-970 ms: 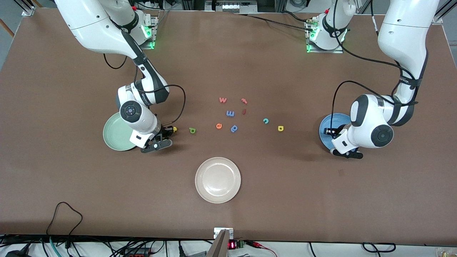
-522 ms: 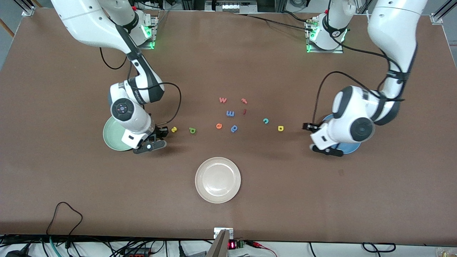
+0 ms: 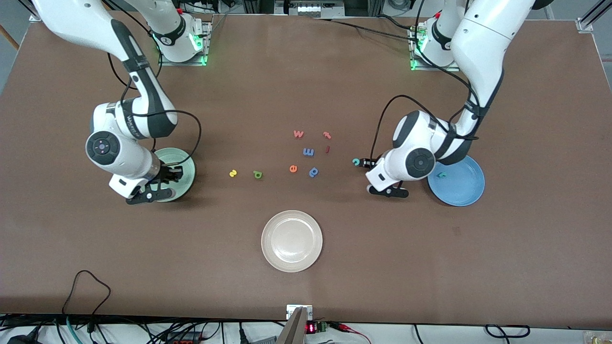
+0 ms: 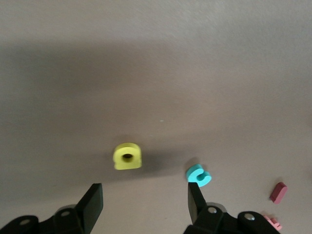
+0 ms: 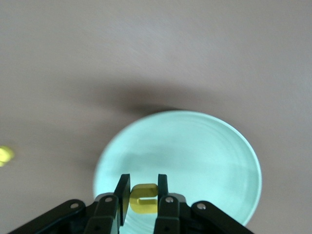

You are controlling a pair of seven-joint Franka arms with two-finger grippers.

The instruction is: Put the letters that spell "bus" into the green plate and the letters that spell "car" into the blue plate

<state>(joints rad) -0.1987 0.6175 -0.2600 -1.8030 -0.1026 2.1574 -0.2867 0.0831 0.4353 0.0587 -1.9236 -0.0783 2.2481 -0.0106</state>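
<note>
My right gripper (image 5: 144, 196) is shut on the yellow u (image 5: 145, 200) and hangs over the pale green plate (image 5: 204, 146), well above its floor. In the front view that gripper (image 3: 172, 177) is above the green plate (image 3: 185, 165). The yellow s (image 3: 233, 173) and dark green b (image 3: 257, 175) lie on the table beside that plate. My left gripper (image 4: 144, 207) is open over the table, with the squarish yellow a (image 4: 127, 156) just ahead of it and the teal c (image 4: 198, 175) by one finger. The teal r (image 3: 442, 175) lies in the blue plate (image 3: 466, 188).
A white plate (image 3: 291, 241) sits nearer the front camera, mid-table. An orange e (image 3: 293, 168), blue p (image 3: 313, 171), blue m (image 3: 308, 152), red w (image 3: 298, 134) and red t (image 3: 327, 135) lie clustered between the two arms.
My right arm carried the yellow u from beside the s to over the green plate. My left arm left the blue plate and swung to the c and a; the r now shows in the plate.
</note>
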